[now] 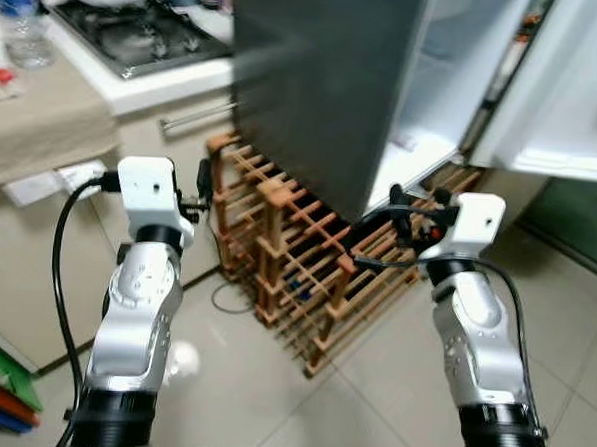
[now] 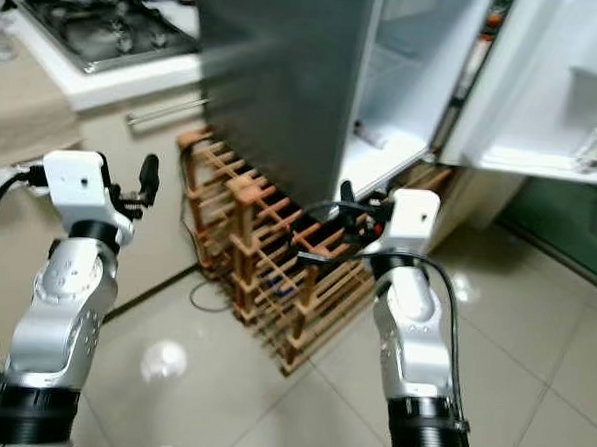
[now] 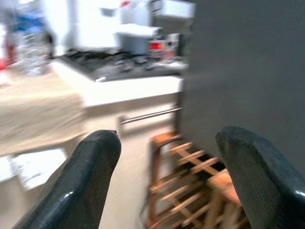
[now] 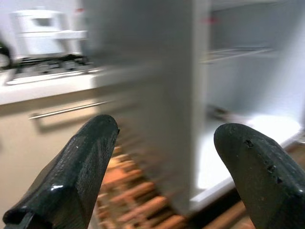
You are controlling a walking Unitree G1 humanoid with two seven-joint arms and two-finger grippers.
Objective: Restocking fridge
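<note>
Fridge [image 1: 326, 85] interior, one small item [image 2: 371, 137].

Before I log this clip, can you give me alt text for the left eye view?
An open fridge stands ahead, door swung right, a wooden rack at its foot. Both arms are raised, left tool and right tool empty. A hob sits on the counter at left.

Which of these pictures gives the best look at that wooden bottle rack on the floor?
The left eye view: most of the wooden rack shows, beside the dark fridge side. The right eye view matches it. Both wrist views catch blurred corners between the gripper fingers.
</note>
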